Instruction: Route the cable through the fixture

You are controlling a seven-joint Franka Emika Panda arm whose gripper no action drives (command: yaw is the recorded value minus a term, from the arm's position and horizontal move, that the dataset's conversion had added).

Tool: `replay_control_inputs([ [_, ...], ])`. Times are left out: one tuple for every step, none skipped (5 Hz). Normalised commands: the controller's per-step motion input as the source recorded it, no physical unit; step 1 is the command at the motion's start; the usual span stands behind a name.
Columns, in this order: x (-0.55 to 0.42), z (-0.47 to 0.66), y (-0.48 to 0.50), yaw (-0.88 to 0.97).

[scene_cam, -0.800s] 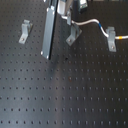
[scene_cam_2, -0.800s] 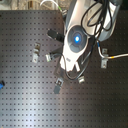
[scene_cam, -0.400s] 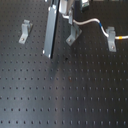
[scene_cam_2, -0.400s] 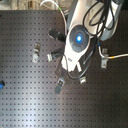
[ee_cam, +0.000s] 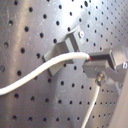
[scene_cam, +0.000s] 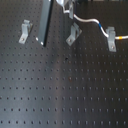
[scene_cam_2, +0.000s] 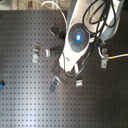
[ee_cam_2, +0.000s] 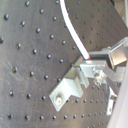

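In the first exterior view the white cable [scene_cam: 90,21] curves from my gripper [scene_cam: 69,9] to the right. Its blue band [scene_cam: 100,25] comes before the right fixture [scene_cam: 112,40], and its yellow band [scene_cam: 121,37] lies past that fixture. The cable crosses the right fixture's top. The middle fixture [scene_cam: 74,35] stands just below the gripper. A third fixture [scene_cam: 24,31] stands at the left. In both wrist views the gripper [ee_cam: 95,62] is shut on the cable [ee_cam: 35,75], right beside a fixture [ee_cam: 65,47]. That fixture also shows in the second wrist view [ee_cam_2: 70,87] with the cable [ee_cam_2: 72,30].
A long grey metal bar [scene_cam: 45,22] leans between the left and middle fixtures. The black perforated board [scene_cam: 65,90] fills the first exterior view. In the second exterior view the arm's body with a blue light [scene_cam_2: 77,36] covers the board's middle.
The gripper has shifted slightly toward the top of the first exterior view, with the cable still in it. The fixtures have not moved, but the bar has shifted up and slightly left in that view.
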Motion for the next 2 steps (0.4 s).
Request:
replay_control_inputs([
  [0.255,-0.05,0.151,0.52],
  [0.205,-0.06,0.077,0.61],
])
